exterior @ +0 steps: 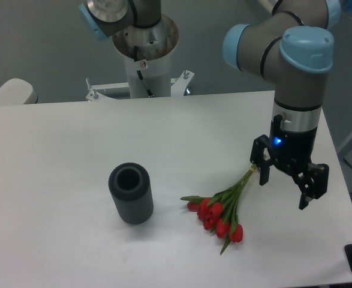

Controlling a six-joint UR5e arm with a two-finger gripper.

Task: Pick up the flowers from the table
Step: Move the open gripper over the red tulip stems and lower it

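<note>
The flowers (220, 213), a small bunch of red tulips with green stems, lie flat on the white table (56, 180) at the front right. The buds point to the front left and the stem ends point up and right. My gripper (283, 193) hangs just right of the stem ends with its jaws wide apart and nothing between them. Its left finger (262, 173) is well above the level of the stem tips; it does not touch them. The stems lie outside the gap between the fingers.
A dark grey ribbed cylinder (131, 193) stands upright on the table left of the flowers. The robot's base column (146, 60) rises behind the far edge. The table's right edge runs close to the gripper.
</note>
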